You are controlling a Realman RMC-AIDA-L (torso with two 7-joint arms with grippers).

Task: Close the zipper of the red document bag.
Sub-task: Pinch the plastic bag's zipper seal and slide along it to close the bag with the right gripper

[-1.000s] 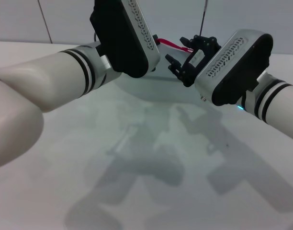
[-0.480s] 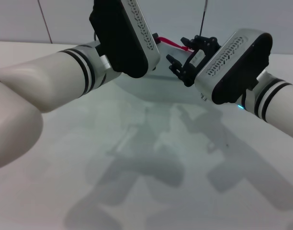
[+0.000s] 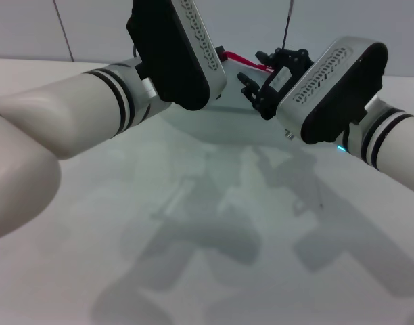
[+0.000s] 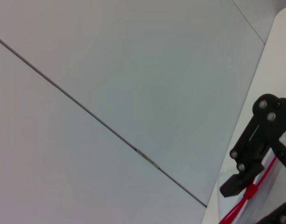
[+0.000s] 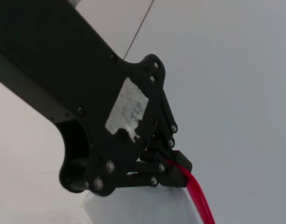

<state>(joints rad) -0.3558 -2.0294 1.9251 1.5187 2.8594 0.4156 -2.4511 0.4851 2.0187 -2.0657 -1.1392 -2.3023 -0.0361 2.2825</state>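
The red document bag (image 3: pixel 214 120) is a pale translucent sheet hanging between my two arms above the table. Its zipper (image 3: pixel 244 63) shows as a thin red strip running from behind my left wrist housing (image 3: pixel 173 54) toward my right gripper (image 3: pixel 254 71), which sits right at the strip's far end. In the right wrist view my left gripper (image 5: pixel 173 168) is shut on the zipper (image 5: pixel 196 196) at the bag's (image 5: pixel 133 207) corner. The left wrist view shows my right gripper's open fingers around the red strip (image 4: pixel 249 192).
A white table (image 3: pixel 193 257) spreads below both arms, crossed by their shadows. A pale wall (image 3: pixel 92 27) with a panel seam stands behind. A thin dark rod (image 3: pixel 287 27) rises at the back.
My right gripper has shifted slightly. The left arm has hardly moved.
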